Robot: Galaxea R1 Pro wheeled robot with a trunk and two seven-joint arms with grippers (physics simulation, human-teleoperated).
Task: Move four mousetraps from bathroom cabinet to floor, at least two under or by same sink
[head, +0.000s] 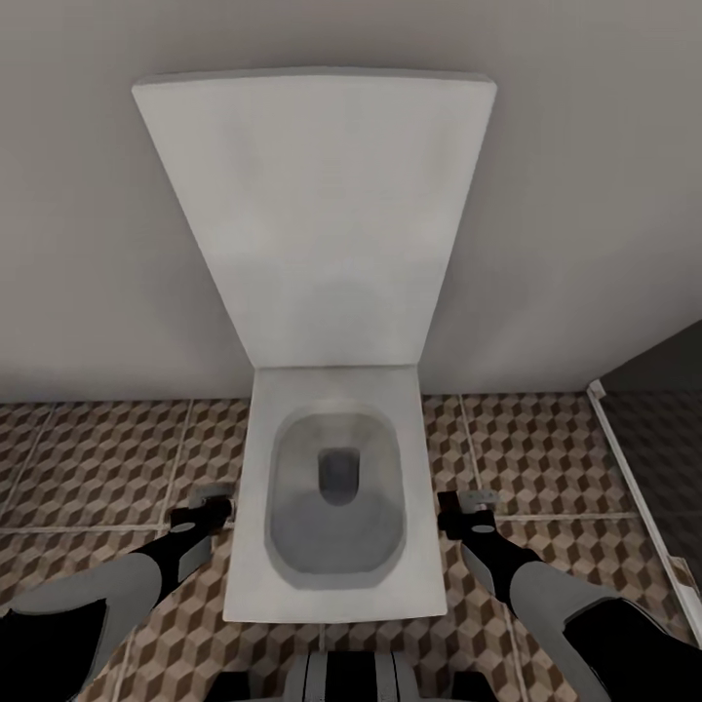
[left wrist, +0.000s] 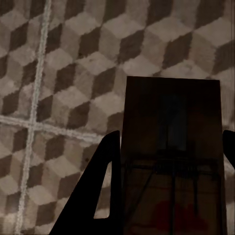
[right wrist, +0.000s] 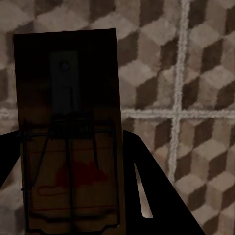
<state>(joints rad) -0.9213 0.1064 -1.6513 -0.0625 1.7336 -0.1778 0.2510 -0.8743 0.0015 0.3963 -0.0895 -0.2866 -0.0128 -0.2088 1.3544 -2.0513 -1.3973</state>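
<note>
Above the cube-patterned bathroom floor, flanking a toilet, left claw and right claw each apparently clamp a mousetrap, mid-carry; next, find the sink.

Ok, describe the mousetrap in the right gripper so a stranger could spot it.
Start at the white toilet against the wall; the right gripper hangs beside its bowl over the cube-patterned floor. The mousetrap is the dark wooden slab held there, with wire parts and a red mark.
</note>
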